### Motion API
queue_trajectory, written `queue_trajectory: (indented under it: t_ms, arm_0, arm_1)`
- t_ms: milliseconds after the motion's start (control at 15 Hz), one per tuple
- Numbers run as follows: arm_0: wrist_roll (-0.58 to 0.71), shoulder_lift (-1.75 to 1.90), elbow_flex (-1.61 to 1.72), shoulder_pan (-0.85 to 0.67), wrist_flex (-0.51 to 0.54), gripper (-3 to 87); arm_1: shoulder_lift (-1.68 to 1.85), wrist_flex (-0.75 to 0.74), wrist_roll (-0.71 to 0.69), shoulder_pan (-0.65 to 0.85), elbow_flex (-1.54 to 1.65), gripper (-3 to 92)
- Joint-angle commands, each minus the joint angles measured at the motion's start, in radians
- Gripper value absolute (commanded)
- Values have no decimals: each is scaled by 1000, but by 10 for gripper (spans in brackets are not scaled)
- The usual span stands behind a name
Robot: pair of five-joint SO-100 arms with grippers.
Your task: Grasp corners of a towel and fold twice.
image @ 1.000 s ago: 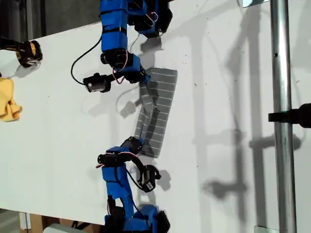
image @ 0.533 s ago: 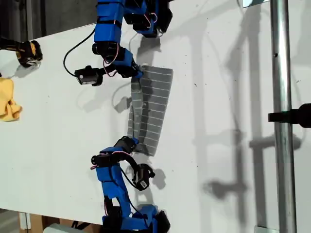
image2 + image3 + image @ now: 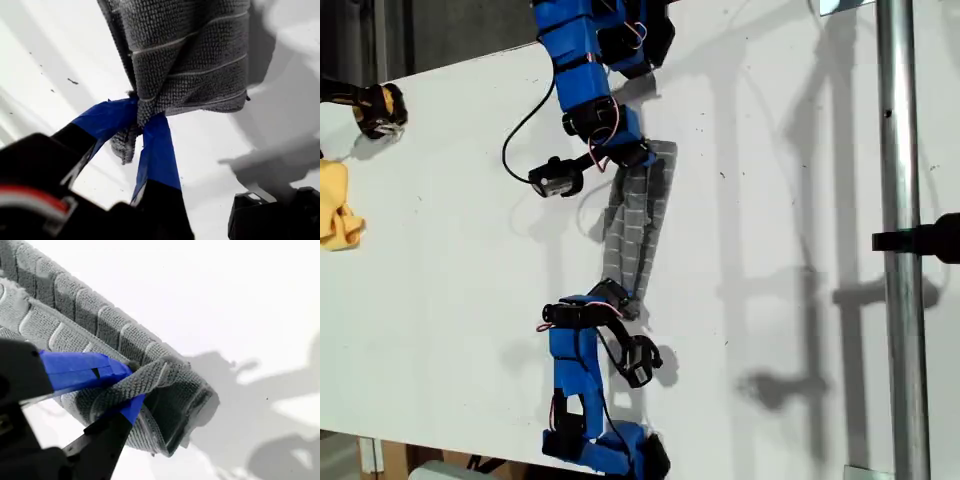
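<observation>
This looks like a robotics lab or workshop bench: a bare white tabletop carries two small blue arms with exposed wiring bolted at its edges, a metal pole with a black clamp stands alongside, and hard lighting casts sharp shadows.

White tabletop, sunlit, crossed by hard shadows. Grey striped towel lies mid-table as narrow folded strip. Crumpled yellow cloth rests near exterior view's left edge, well apart from towel.
</observation>
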Motion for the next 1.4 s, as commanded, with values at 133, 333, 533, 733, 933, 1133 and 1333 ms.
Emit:
queue_trajectory:
  t_ms: [133, 333, 533, 733, 933, 1133, 1333]
  arm_0:
    - [-32, -38, -5, 15, 21, -23]
    - [-64, -92, -5, -15, 29, -14]
    - [-71, -123, -8, -35, 31, 13]
    - [-84, -130, -6, -54, 51, 90]
    - [-95, -80, 17, -58, 66, 258]
    - [-98, 44, 95, -69, 71, 292]
    - [-115, 224, 252, -101, 71, 297]
  arm_1:
    - [-77, -32, 49, -60, -2, -2]
    - [-192, -58, 64, -75, 2, -2]
    - [-296, -66, 75, -83, 2, -2]
    - [-307, -52, 74, -67, 21, 71]
    - [-206, 86, 69, -60, -48, 294]
    - [-11, 212, 66, -29, -109, 350]
    - [202, 304, 57, 34, -104, 378]
